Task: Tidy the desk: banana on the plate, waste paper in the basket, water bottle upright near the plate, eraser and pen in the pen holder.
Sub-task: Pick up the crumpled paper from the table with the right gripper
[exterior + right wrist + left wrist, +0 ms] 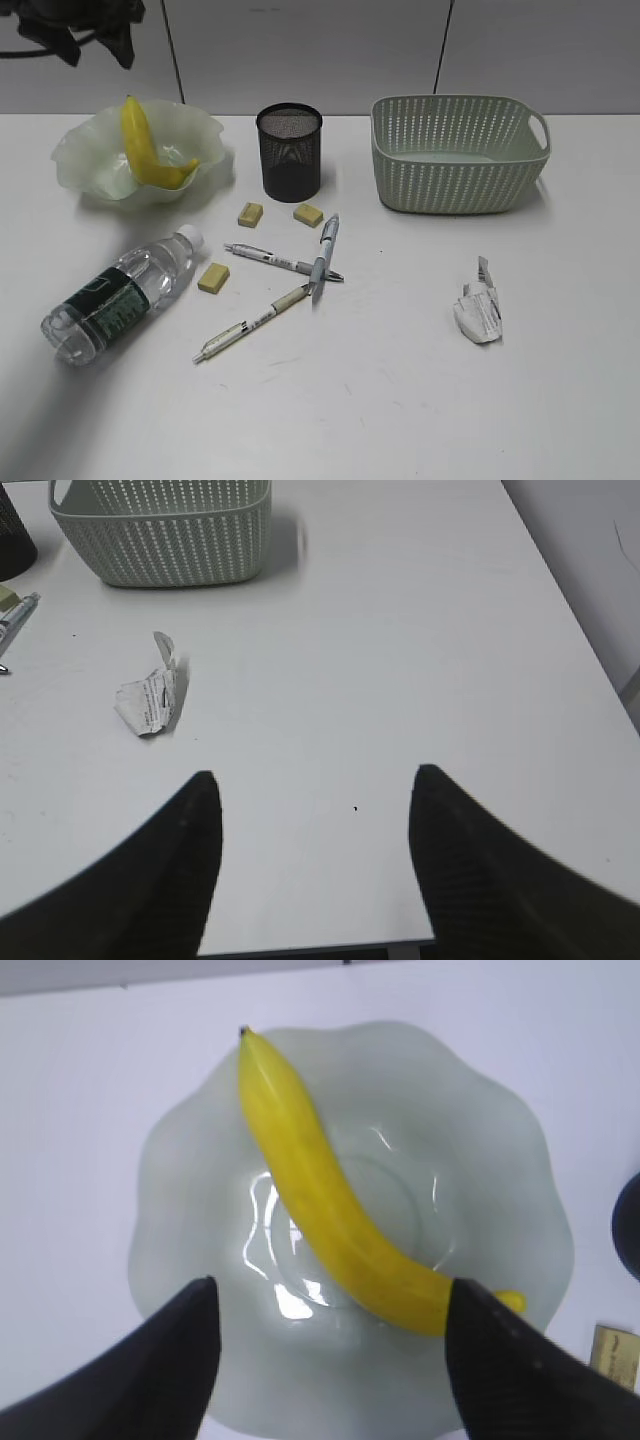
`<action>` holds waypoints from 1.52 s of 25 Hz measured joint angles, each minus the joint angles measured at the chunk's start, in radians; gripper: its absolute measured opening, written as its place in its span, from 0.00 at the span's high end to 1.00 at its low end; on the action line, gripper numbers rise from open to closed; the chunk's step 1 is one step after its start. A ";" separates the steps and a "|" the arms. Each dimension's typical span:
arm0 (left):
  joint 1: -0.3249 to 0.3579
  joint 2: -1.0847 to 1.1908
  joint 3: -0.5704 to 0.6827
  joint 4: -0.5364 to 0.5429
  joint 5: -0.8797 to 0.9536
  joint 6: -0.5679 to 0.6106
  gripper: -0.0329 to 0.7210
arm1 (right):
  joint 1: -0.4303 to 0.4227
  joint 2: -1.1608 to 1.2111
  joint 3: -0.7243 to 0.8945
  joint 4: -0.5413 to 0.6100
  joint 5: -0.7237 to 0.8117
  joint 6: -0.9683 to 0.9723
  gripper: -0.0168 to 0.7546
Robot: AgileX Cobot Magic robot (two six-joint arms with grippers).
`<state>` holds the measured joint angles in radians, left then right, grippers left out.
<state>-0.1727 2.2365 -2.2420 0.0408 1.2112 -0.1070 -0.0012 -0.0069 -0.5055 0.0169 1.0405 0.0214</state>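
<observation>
The banana (330,1210) lies in the plate (480,1140), left of the pen holder (289,152). The left gripper (330,1310) hangs over it, spread and empty. The right gripper (312,810) is spread over bare desk (400,660), the waste paper (148,698) right of the holder, before the basket (460,152). The water bottle (120,295) lies flat, left of the pens (290,270).

You won't find anything readable here. The waste paper (150,700), lying ahead and to the left of the right gripper (315,820), carries grey printed lines too small to make out. The water bottle (120,295) has a dark green label with pale markings, but those are illegible too.
</observation>
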 joint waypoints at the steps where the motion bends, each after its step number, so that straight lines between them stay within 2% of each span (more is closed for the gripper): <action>1: 0.000 -0.024 0.000 0.011 0.002 0.000 0.25 | 0.000 0.000 0.000 0.000 0.000 0.000 0.37; 10: 0.000 -0.385 0.022 0.022 0.005 0.000 0.36 | 0.000 0.000 0.000 0.007 0.000 0.000 0.37; 14: 0.000 -0.576 0.148 0.022 0.004 0.000 0.37 | 0.000 0.000 0.000 0.009 0.000 0.000 0.37; 17: 0.000 -0.724 0.323 0.021 0.004 0.000 0.37 | 0.000 0.000 0.000 0.022 0.000 0.000 0.37; 27: 0.000 -1.258 1.026 0.018 0.010 0.000 0.37 | 0.000 0.000 0.000 0.052 -0.001 0.000 0.37; 31: 0.000 -1.507 1.239 0.019 0.014 0.000 0.37 | 0.000 0.000 0.000 0.073 -0.001 0.000 0.37; 38: -0.002 -1.891 1.529 -0.025 0.016 -0.001 0.37 | 0.000 0.000 0.000 0.078 -0.003 0.000 0.37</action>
<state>-0.1744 0.3455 -0.7134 0.0158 1.2275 -0.1083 -0.0012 -0.0069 -0.5055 0.0950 1.0377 0.0214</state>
